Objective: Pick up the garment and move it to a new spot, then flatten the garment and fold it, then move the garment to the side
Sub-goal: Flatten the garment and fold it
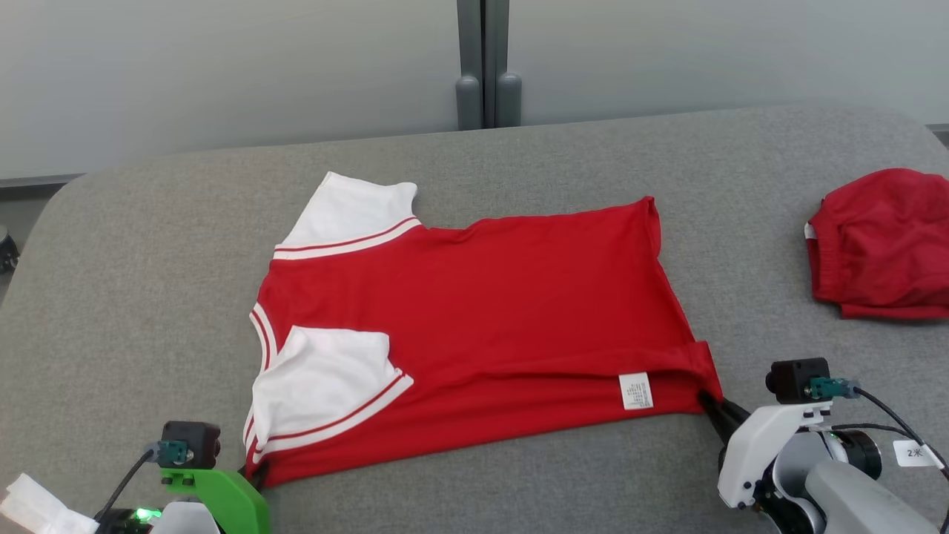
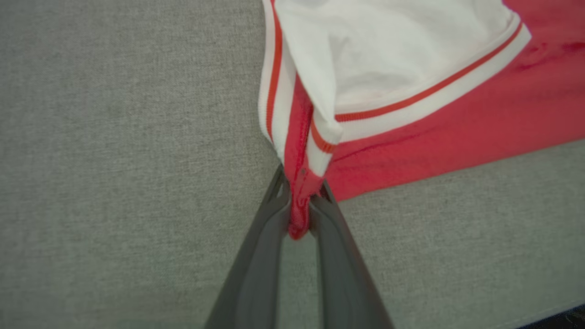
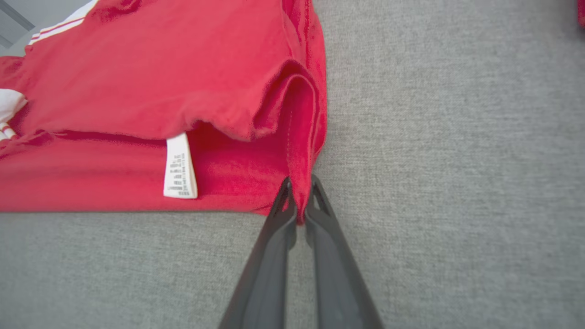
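Observation:
The garment (image 1: pixel 474 311) is a red T-shirt with white, red-striped sleeves, lying folded lengthwise on the grey table, collar end to the left. My left gripper (image 2: pixel 299 194) is shut on the shirt's red near-left corner (image 2: pixel 297 214), just below a white sleeve (image 2: pixel 388 59). My right gripper (image 3: pixel 299 201) is shut on the red hem corner (image 3: pixel 299 183) at the near right. In the head view the left gripper (image 1: pixel 252 475) and the right gripper (image 1: pixel 708 404) sit at those two near corners. A white care label (image 1: pixel 636 391) hangs by the right corner.
A second red garment (image 1: pixel 882 245) lies bunched at the table's right edge. The grey fabric-covered table (image 1: pixel 519 148) ends at a rounded far edge before a pale wall with a grey post (image 1: pixel 487 67). A white crumpled object (image 1: pixel 37 508) shows at the lower left.

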Robot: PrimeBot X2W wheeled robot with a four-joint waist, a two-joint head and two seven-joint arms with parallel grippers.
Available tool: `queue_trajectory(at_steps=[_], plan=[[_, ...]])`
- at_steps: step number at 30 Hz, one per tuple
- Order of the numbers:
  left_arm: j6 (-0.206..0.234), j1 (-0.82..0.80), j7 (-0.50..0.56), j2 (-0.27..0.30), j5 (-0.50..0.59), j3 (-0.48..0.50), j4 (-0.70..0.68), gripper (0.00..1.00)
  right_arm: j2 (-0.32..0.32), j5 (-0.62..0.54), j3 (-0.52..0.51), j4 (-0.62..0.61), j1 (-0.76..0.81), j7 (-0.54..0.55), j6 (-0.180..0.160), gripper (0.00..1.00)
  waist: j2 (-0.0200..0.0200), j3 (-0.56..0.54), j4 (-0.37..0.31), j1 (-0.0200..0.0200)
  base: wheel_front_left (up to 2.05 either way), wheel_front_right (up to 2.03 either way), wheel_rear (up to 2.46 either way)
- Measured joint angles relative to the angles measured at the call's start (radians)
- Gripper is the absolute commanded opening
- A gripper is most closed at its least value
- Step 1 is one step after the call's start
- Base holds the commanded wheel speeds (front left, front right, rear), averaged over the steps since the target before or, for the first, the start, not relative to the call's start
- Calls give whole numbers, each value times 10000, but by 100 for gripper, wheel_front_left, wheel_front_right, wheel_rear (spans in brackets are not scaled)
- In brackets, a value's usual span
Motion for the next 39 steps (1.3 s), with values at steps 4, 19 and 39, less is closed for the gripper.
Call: queue_trajectory(at_steps=[4,19,39], plan=[[305,575,663,593,-184,-79,-1195,0,-639,612,173,-903,584,838,2,0,0,-113,43,0,0,0,0],[1563,2415,2119,2232,-959,38,-4424,100,-1404,1085,-1381,-3087,2689,3294,2,100,0,-229,-67,1,0,0,0],[-834,-4623,3902,1709,113,566,-2723,100,-65,-1321,-3555,-3871,-1854,2953,-12,100,0,1801,-197,1,0,0,0]])
